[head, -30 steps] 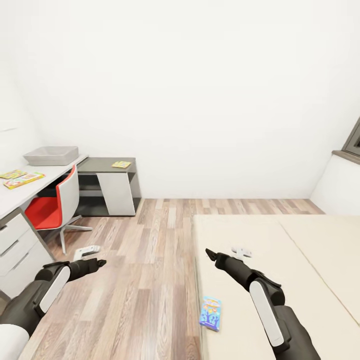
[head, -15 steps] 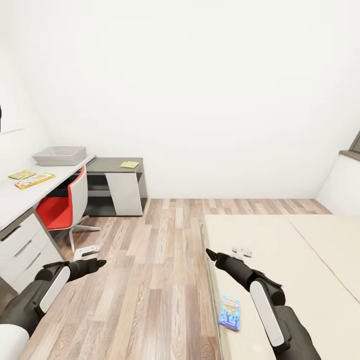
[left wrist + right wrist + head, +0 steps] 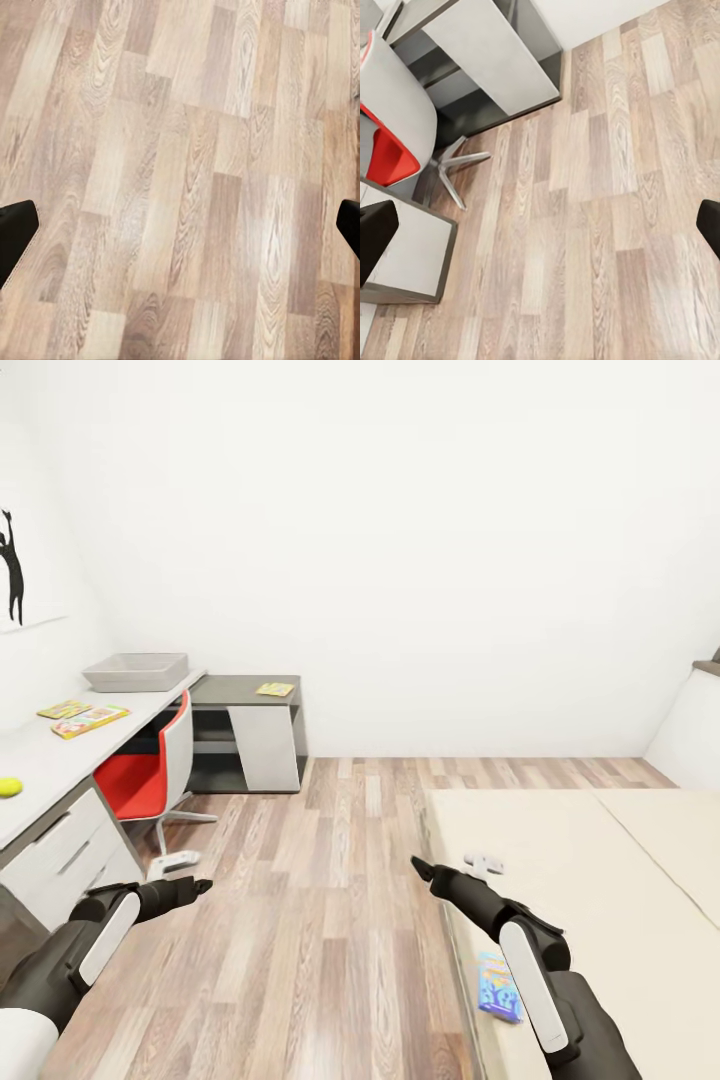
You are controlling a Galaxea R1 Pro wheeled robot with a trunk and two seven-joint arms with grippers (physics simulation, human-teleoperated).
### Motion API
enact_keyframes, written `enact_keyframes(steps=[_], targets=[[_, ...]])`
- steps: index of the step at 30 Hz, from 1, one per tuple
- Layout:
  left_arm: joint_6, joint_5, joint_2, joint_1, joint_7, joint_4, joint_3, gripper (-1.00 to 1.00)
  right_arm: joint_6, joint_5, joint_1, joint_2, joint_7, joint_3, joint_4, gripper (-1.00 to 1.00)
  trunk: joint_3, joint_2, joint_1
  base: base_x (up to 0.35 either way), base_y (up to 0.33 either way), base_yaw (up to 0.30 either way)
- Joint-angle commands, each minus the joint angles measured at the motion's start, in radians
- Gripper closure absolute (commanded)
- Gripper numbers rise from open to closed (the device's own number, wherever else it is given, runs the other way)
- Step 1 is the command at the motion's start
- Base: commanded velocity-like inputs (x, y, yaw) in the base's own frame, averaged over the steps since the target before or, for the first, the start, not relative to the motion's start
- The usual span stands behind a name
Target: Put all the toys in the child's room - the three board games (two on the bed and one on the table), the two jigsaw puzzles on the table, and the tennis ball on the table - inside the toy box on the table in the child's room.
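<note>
Both fingers, left (image 3: 205, 883) and right (image 3: 415, 863), are held spread apart and empty above the floor (image 3: 330, 920). 1 blue board game (image 3: 498, 987) is seen on the bed (image 3: 600, 880); the toy box (image 3: 137, 672) sits on the table (image 3: 60, 755).

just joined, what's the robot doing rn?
Nothing is held. Both grippers, left and right, are open and empty over the wood floor. One blue board game lies at the bed edge by the right arm. The toy box, tennis ball and other toys sit on the table.
</note>
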Motion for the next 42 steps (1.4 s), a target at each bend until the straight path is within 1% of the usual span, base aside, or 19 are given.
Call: enact_keyframes(steps=[1, 7, 11, 18, 33, 36, 38, 39, 41, 42], targets=[[0.002, 0.000, 0.001, -0.001, -0.001, 0.000, -0.002, -1.00, 0.006, 0.000, -0.001, 0.001, 0.002, -0.001, -0.003, -1.00, -0.002, -0.002, 0.001, 0.053, 0.287, 0.000], [0.001, 0.000, 0.001, -0.001, -0.001, 0.000, -0.002, -1.00, 0.007, 0.000, -0.001, 0.002, 0.002, -0.001, -0.001, -1.00, -0.002, -0.002, 0.001, 0.111, 0.281, -0.011], [0.001, 0.000, 0.001, -0.001, -0.001, 0.000, -0.002, -1.00, 0.007, -0.002, -0.001, 0.001, 0.003, -0.001, -0.001, -1.00, -0.002, -0.002, 0.001, 0.152, 0.273, -0.158], [0.002, 0.000, 0.001, -0.001, -0.001, 0.000, -0.002, -1.00, 0.007, -0.005, -0.001, 0.002, 0.003, -0.001, -0.001, -1.00, -0.002, -0.002, 0.001, 0.129, 0.274, -0.257], [0.003, 0.003, 0.003, -0.001, -0.005, 0.000, -0.001, -1.00, 0.009, -0.013, -0.001, 0.000, 0.003, -0.003, 0.000, -1.00, -0.002, -0.002, 0.001, 0.012, 0.293, -0.278], [0.003, 0.004, 0.005, -0.001, -0.014, 0.000, 0.000, -1.00, 0.009, -0.014, -0.001, 0.000, 0.003, -0.020, 0.000, -1.00, -0.002, -0.002, 0.001, 0.000, 0.296, -0.280], [0.003, 0.005, 0.007, -0.001, -0.031, 0.000, 0.003, -1.00, 0.009, -0.015, -0.001, 0.000, 0.004, -0.037, 0.000, -1.00, -0.002, -0.002, 0.001, 0.000, 0.296, -0.280], [0.003, 0.004, 0.009, -0.001, -0.050, 0.001, 0.005, -1.00, 0.009, -0.015, -0.001, 0.000, 0.004, -0.049, 0.000, -1.00, -0.002, -0.002, 0.001, 0.000, 0.296, -0.279], [0.003, 0.002, 0.011, -0.001, -0.075, 0.002, 0.008, -1.00, 0.009, -0.016, -0.001, 0.000, 0.004, -0.060, 0.000, -1.00, -0.002, -0.002, 0.001, 0.000, 0.295, -0.280], [0.003, 0.001, 0.014, -0.001, -0.105, 0.003, 0.010, -1.00, 0.009, -0.016, -0.001, 0.000, 0.005, -0.069, 0.000, -1.00, -0.002, -0.002, 0.001, 0.000, 0.280, -0.279]])
